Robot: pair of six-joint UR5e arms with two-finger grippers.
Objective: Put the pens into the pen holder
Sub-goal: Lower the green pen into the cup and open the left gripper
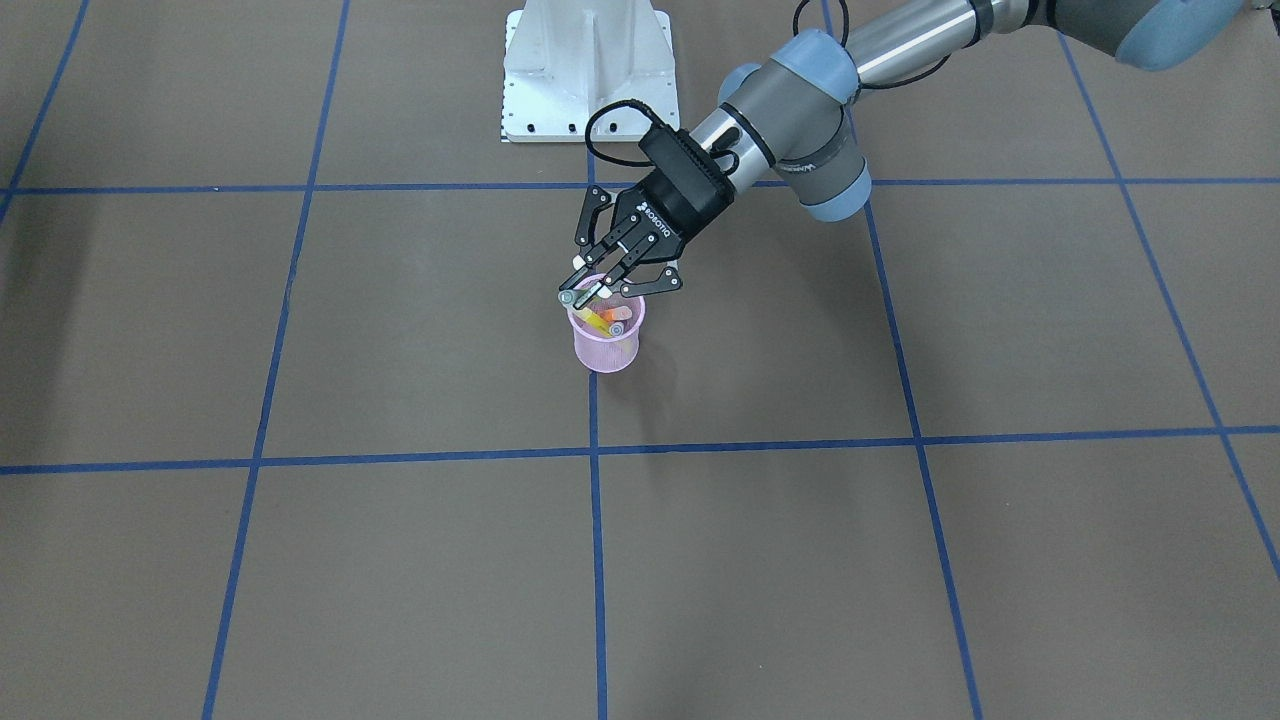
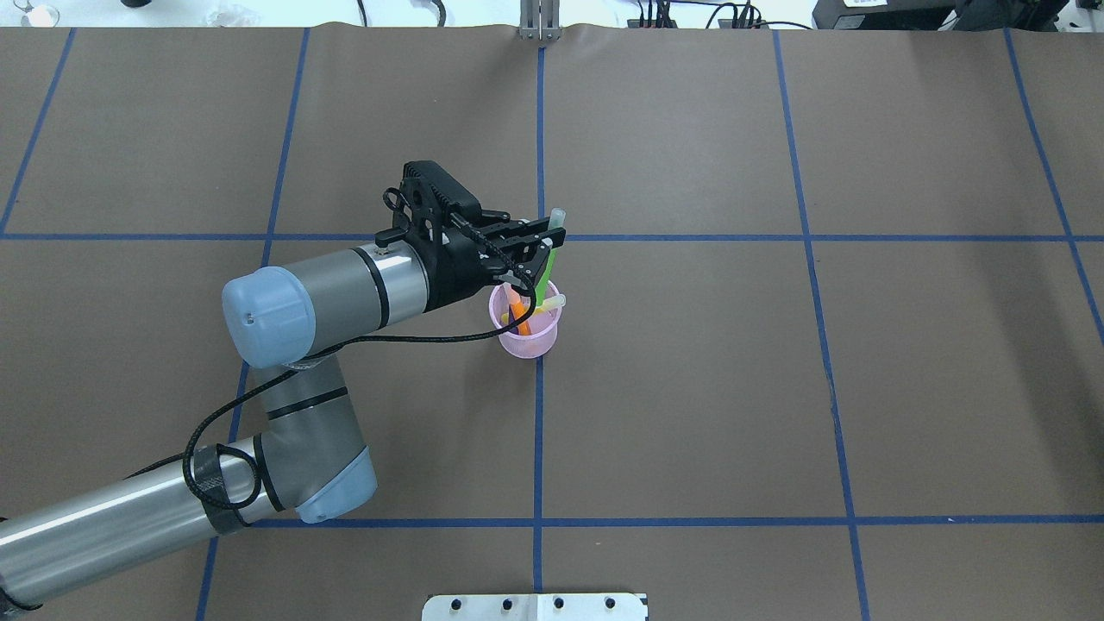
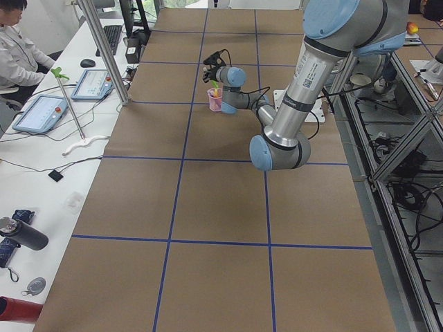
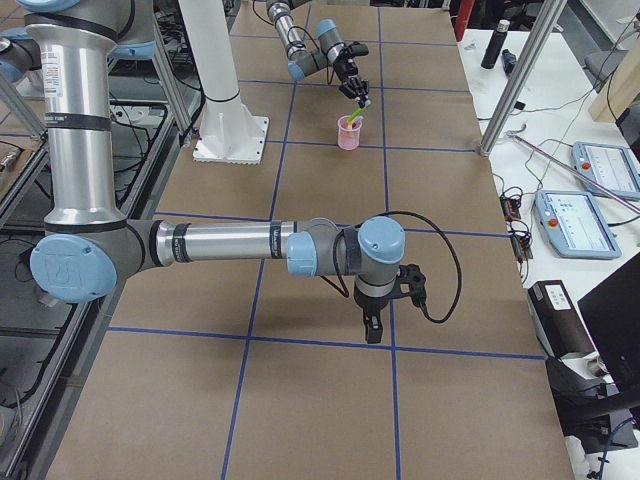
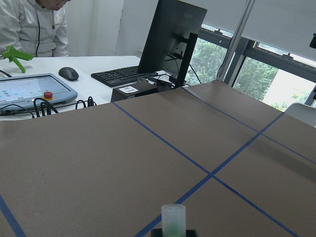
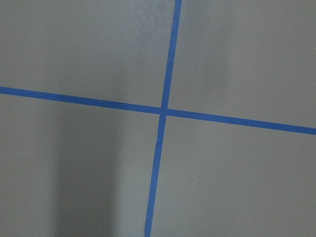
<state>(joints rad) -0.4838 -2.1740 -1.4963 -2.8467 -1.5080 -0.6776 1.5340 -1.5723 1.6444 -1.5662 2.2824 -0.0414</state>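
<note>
Now | left pincer clamped on green pen above pen holder | right pincer: empty, open or closed cannot tell

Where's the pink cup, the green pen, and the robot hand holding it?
pink pen holder (image 2: 528, 343): overhead view, on its mesh wall.
green pen (image 2: 553, 244): overhead view, on its green shaft.
left gripper (image 2: 535, 266): overhead view, between its fingertips.

Front view: left pincer covers the far rim of the pen holder. Pens inside overlap; lower ends lost behind the mesh.
Left wrist view: green pen cut off at bottom edge, only the pale cap visible.
Right-side view, below centre: right pincer, jaw gap unreadable.
</note>
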